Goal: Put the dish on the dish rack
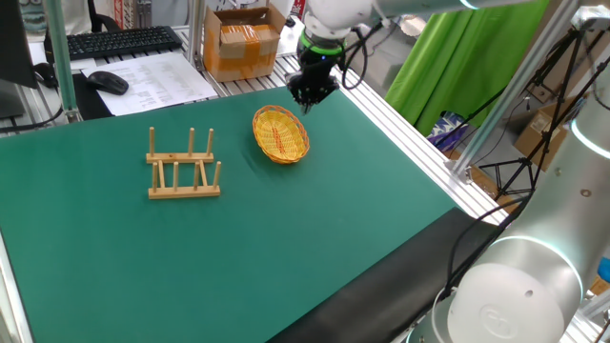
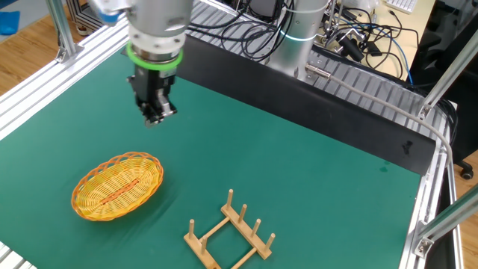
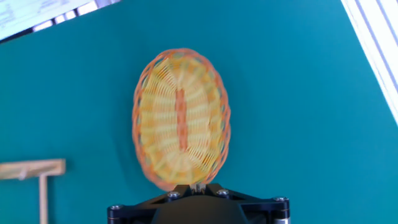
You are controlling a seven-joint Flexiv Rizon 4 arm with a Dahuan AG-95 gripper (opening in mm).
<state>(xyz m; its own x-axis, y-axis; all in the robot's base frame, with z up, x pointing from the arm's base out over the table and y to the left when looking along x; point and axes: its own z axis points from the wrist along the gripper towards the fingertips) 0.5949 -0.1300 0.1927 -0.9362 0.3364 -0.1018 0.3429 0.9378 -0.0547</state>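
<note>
One dish [image 3: 181,119], oval yellow-orange wicker, flat on worktop [image 1: 286,248]; long axis runs toward your tool [image 2: 154,117], fingers together, empty.

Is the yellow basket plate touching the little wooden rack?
Apart. In one fixed view, bare green table shows between the dish and the dish rack; the other fixed view shows the gap too.

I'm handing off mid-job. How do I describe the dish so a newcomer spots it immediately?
Start at the green table mat. Two things lie on it: a light-wood dish rack with upright pegs, and beside it, apart from it, the dish, lying flat below the shut claw. It is the only woven, yellow-orange oval piece, with an orange stripe down its middle.
</note>
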